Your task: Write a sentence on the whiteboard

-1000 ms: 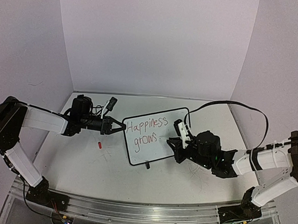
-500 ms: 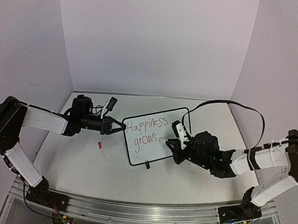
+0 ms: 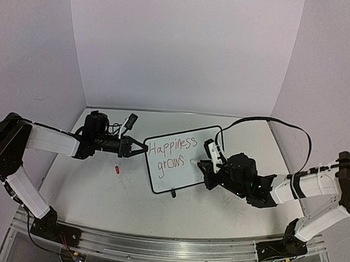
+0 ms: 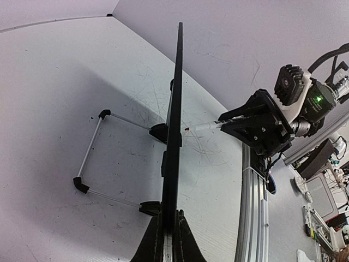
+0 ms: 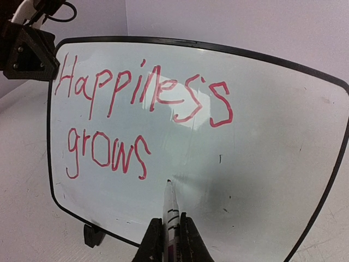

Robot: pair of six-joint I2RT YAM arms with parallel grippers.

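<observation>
The whiteboard stands tilted on its feet at mid-table, black-framed and glossy. The sentence on it is in red marker: "Happiness" above "grows". My left gripper is shut on the board's left edge; in the left wrist view the whiteboard runs edge-on out of the left gripper. My right gripper is shut on a white marker. Its tip sits just right of "grows", at the board's surface; I cannot tell whether it touches. From above, the right gripper is at the board's right part.
A small red marker cap lies on the table left of the board. The board's wire stand reaches out behind it. White walls close in the back and sides. The metal rail runs along the near edge.
My right gripper with the marker has shifted slightly in front of the board's right part. The lettering looks the same and the left arm has not moved.
</observation>
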